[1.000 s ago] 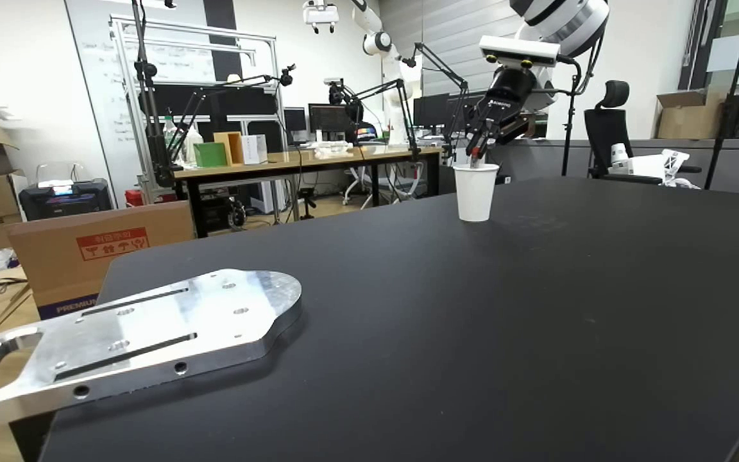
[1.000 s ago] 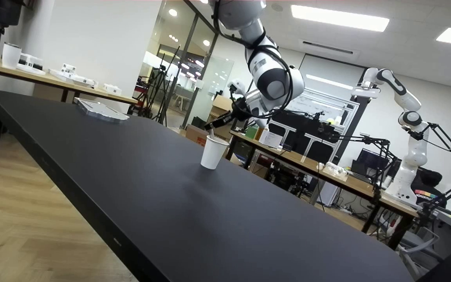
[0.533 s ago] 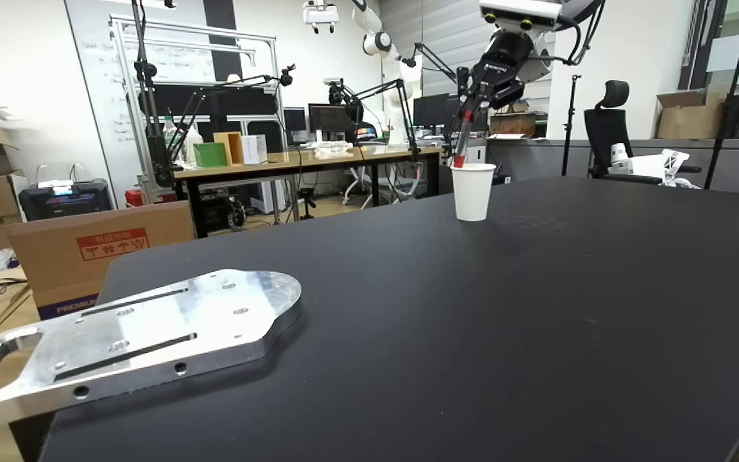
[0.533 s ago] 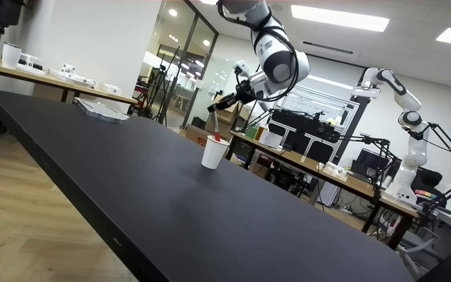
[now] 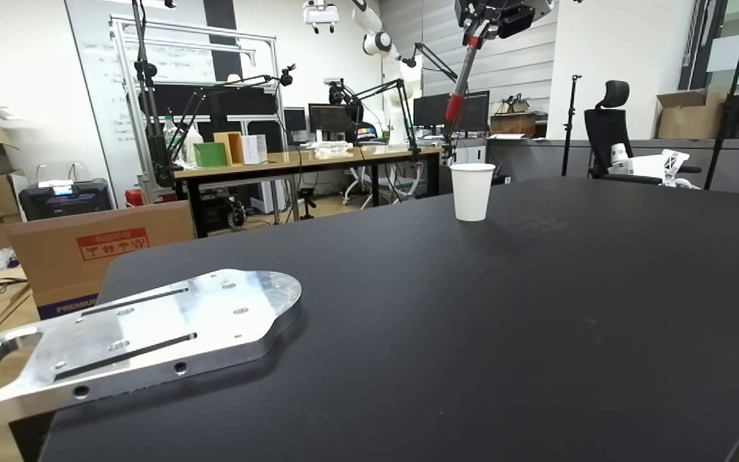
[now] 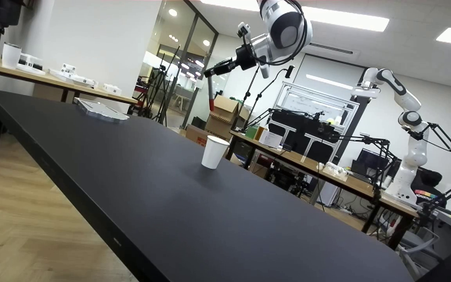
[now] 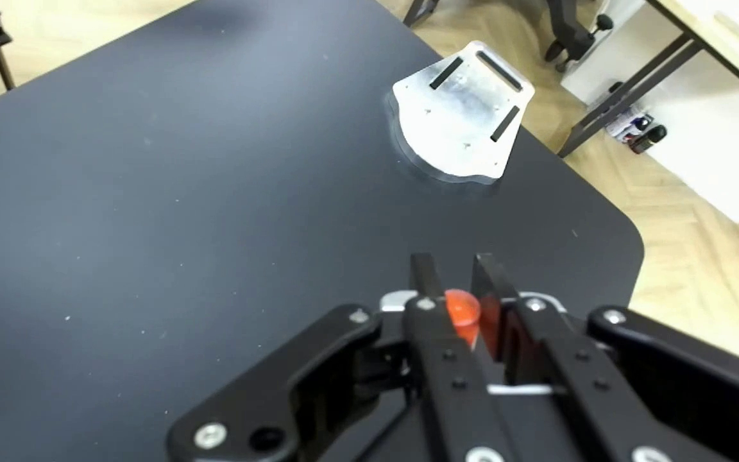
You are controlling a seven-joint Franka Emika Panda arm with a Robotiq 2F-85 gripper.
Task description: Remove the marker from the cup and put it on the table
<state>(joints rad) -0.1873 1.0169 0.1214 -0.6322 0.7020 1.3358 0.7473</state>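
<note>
Red-ended marker fast in the nearly closed hand, clear above the white cup

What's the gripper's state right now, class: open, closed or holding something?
Gripper: closed, holding the marker in the air, higher than the white cup.

My remotely driven arm has, in an exterior view, rounded white segments, one with a dark grey oval cap, and a black cable that loops along the right. My gripper, in the wrist view, is black and angular: hinged links, round silver screws at the joints, two slim fingers bearing small dark dots.
</note>
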